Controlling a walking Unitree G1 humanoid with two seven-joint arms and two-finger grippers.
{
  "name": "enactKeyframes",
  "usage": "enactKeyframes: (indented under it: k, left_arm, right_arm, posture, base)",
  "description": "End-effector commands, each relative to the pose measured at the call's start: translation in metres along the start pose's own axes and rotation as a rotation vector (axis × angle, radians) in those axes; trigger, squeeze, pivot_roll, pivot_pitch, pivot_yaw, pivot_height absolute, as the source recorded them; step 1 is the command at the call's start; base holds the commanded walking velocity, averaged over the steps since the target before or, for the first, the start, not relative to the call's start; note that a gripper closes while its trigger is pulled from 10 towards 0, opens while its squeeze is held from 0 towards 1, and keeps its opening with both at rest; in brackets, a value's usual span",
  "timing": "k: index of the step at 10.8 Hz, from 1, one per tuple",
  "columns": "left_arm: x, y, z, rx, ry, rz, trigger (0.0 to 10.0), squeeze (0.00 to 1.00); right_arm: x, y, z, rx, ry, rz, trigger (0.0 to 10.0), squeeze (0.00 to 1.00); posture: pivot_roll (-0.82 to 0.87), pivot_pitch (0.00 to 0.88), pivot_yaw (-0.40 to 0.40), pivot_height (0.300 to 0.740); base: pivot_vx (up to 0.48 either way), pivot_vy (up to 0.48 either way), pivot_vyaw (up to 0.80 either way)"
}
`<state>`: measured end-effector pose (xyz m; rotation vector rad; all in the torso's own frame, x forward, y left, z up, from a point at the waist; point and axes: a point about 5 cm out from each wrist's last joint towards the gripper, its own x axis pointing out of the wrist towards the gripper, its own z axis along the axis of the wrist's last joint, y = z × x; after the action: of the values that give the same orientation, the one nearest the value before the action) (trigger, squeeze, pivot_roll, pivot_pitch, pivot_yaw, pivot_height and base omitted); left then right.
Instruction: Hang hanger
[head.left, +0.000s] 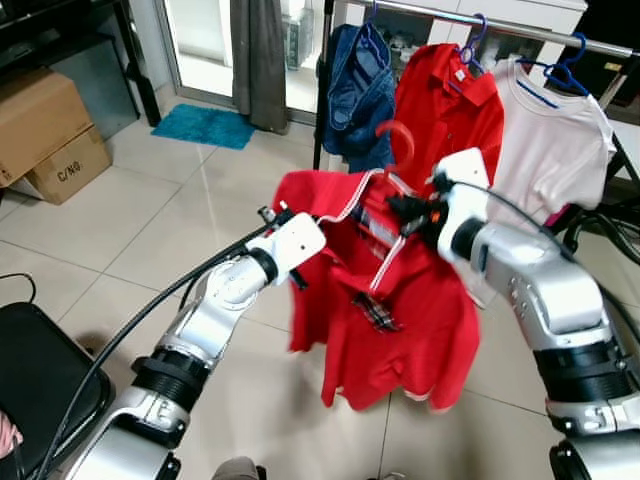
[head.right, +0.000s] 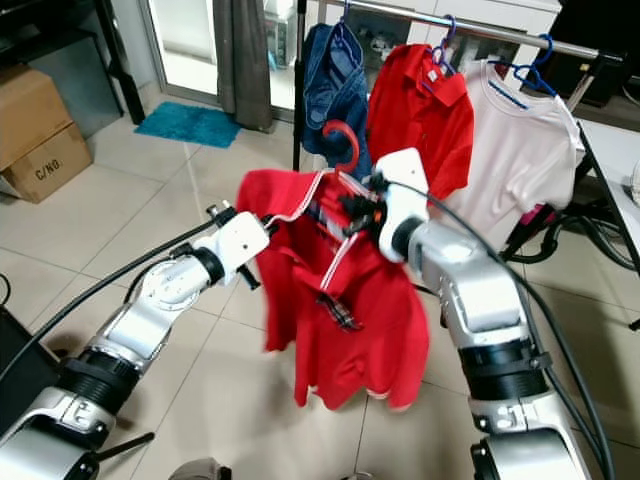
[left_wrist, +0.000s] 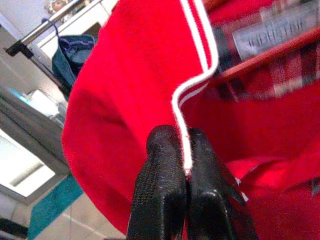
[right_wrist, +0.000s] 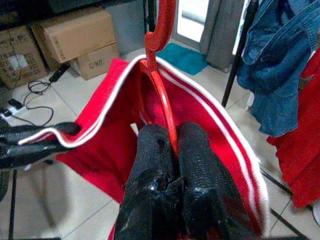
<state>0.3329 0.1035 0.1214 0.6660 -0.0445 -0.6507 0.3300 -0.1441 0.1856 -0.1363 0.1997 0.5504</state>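
Hanger (right_wrist: 159, 85) pinched in right tool (right_wrist: 172, 145); left tool (left_wrist: 182, 155) clamps shirt collar (left_wrist: 192, 90).

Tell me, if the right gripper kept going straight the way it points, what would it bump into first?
Probably the blue denim garment hanging on the metal clothes rail. The right gripper, shut on the red plastic hanger, points up toward that rail. Depth is unclear, so it might pass just beside it.

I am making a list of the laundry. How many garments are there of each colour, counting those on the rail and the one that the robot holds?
Red: 2, the held shirt and the shirt on the rail
Blue denim: 1
White: 1
Total: 4
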Motion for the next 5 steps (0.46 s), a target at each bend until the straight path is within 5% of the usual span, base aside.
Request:
enactKeyframes:
  k: [1, 2, 3, 4, 5]
  left_arm:
    - [-0.004, -0.005, -0.011, -0.021, 0.049, -0.014, 0.0, 0.0]
    - [-0.002, 0.0, -0.005, -0.045, 0.012, 0.035, 10.0, 0.0]
    - [-0.001, 0.0, 0.0, -0.11, -0.033, 0.031, 10.0, 0.0]
    - [0.0, 0.001, 0.007, -0.161, -0.08, 0.008, 10.0, 1.0]
    - [-0.002, 0.001, 0.02, -0.205, -0.175, -0.034, 10.0, 1.0]
  right_arm:
    - [-0.006, -0.014, 0.023, -0.032, -0.101, -0.069, 10.0, 0.0]
    - [-0.006, -0.012, 0.022, -0.035, -0.097, -0.055, 10.0, 0.0]
    - [-0.005, -0.011, 0.021, -0.035, -0.096, -0.047, 10.0, 0.0]
    - [-0.004, -0.01, 0.021, -0.037, -0.097, -0.039, 10.0, 0.0]
    - [-0.004, -0.01, 0.021, -0.038, -0.096, -0.04, 10.0, 0.0]
  posture:
    - [0.04, 0.0, -0.042, 0.74]
    - [0.05, 0.0, -0.046, 0.74]
    - [0.05, 0.0, -0.046, 0.74]
    - [0.05, 0.0, -0.046, 0.74]
    - [0.05, 0.0, -0.046, 0.74]
  base:
    - [0.0, 0.0, 0.0]
    - [0.0, 0.0, 0.0]
    - [0.0, 0.0, 0.0]
    - [0.0, 0.0, 0.0]
    - [0.0, 0.0, 0.0]
